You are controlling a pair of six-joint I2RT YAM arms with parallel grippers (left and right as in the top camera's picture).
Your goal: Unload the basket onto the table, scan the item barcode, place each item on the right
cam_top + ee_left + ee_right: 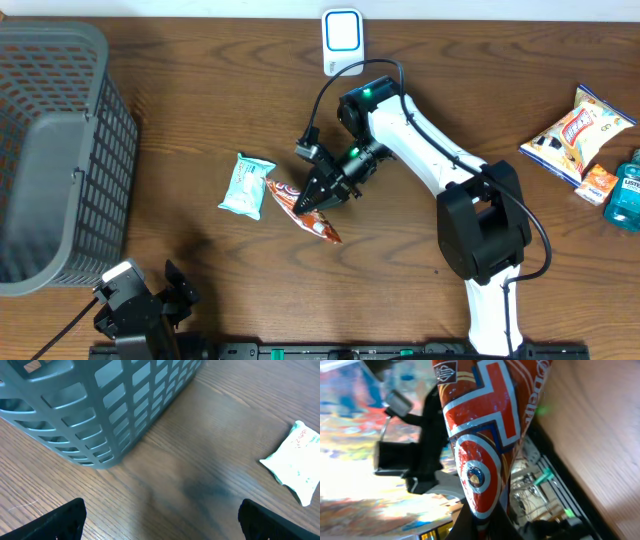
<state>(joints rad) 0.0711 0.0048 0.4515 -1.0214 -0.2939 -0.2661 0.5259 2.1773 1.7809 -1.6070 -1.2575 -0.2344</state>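
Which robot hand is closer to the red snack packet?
The right one. The right gripper is clamped on the red snack packet. The left gripper sits open down by the grey basket, well apart from the packet.

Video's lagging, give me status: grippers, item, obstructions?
Right gripper, jaws shut on red snack packet. Left gripper open, empty, near basket. Nothing between it and white scanner; pale green packet lies beside.

The right arm has glossy white links and black joint housings, the bulkiest housing boxy. Beyond that housing a green light glows and a thin black cable loops to the black end effector. The left arm is black, with matte fingers.
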